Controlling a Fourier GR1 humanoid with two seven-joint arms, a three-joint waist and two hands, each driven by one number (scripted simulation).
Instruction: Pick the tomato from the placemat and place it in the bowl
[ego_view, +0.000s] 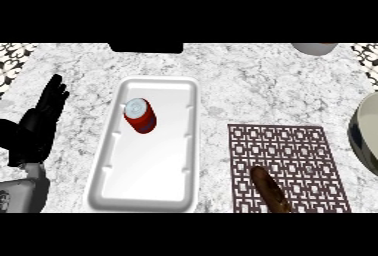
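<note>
Marble counter (244, 85), speckled grey and white, fills the head view from steeply above. Near its middle lies a long white tray (111, 185) holding a red can (140, 116) standing upright, silver top facing up. To the right lies a dark patterned placemat (295, 150), and on its near edge rests a brown, elongated object (269, 189). This is the only item on the placemat, so it stands in the place of the task's tomato, though its colour and long shape do not look like one. Its long axis runs diagonally, from the far end pointing up and slightly left to the near end pointing down and right, where the view cuts it off. At the right edge a pale rounded rim (365, 130) shows partly; it is probably the bowl, though too little is visible to be sure. The left hand (46, 112) shows at the left edge, fingers straight and close together, pointing away, holding nothing and resting well apart from the placemat. No right hand is visible. Judged from this layout, the task is not yet begun: the object is untouched on the placemat, and the reach, grasp, carry and release all remain.
</note>
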